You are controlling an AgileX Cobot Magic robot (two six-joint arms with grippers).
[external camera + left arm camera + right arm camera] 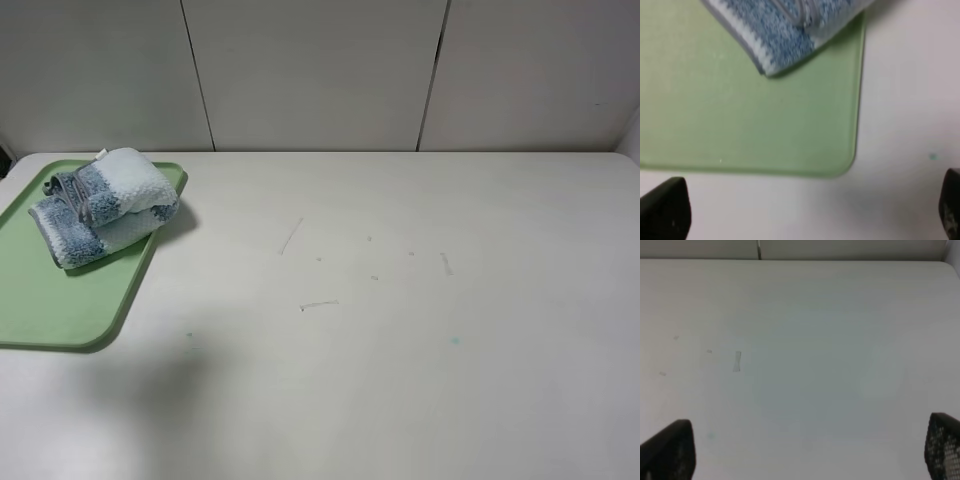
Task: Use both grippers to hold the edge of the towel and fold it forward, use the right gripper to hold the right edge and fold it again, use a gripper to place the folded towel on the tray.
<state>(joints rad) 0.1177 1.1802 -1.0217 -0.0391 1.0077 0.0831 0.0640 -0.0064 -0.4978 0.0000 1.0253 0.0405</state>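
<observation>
Both claws stand wide open and empty: the left claw (805, 215) near the flat light-green plastic tray (60, 300), the right claw (810, 450) over bare white desk (400, 330). The folded blue-grey-and-white striped terry towel (105, 205) rests at the tray's far right corner; judged done, arms should retreat without snagging it.

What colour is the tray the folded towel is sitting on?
Light green. The tray shows best in the exterior high view, with the striped towel lying on it.

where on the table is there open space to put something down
The table is bare from the tray's right rim across to its right edge. The tray's near half is bare too. Only its far end is crowded, under the folded towel.
</observation>
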